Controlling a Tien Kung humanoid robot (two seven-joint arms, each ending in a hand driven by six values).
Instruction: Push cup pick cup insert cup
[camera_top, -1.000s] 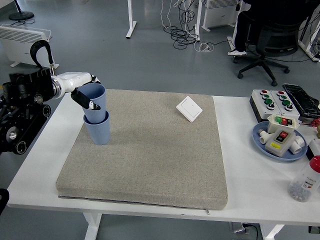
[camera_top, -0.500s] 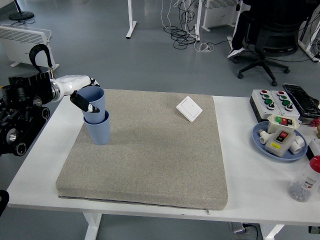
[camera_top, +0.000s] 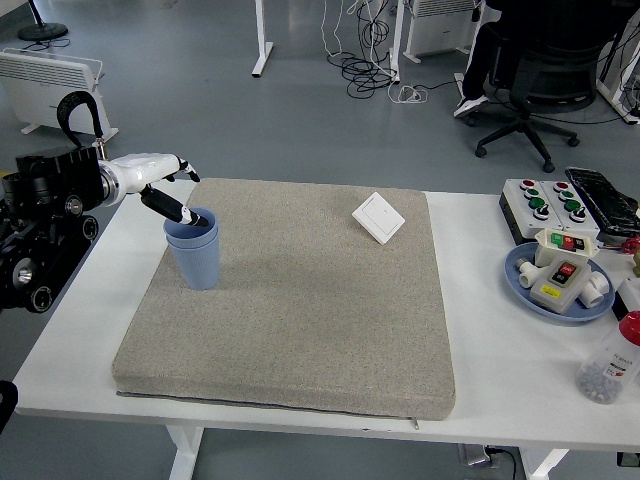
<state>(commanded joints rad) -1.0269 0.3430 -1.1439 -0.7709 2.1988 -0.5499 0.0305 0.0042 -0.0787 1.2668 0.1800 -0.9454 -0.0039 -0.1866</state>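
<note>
Two blue cups stand nested on the grey mat (camera_top: 300, 320) near its far left corner. Only the rim of the inner cup (camera_top: 191, 222) shows above the outer cup (camera_top: 197, 262). My left hand (camera_top: 172, 188) hovers just above and left of the stack. Its fingers are spread: one dark finger (camera_top: 178, 209) reaches down to the inner cup's rim and the others point away over the mat's edge. It holds nothing. My right hand is out of view.
A white wall switch (camera_top: 378, 217) lies on the mat's far side. At the right stand a button box (camera_top: 541, 203), a blue plate (camera_top: 523, 282) with small switch parts, and a bottle (camera_top: 610, 362). An office chair (camera_top: 540, 80) stands beyond the table.
The upper cup, held with its bottom in the lower one a second ago, has dropped fully into it. My left hand has let go and spread its fingers.
</note>
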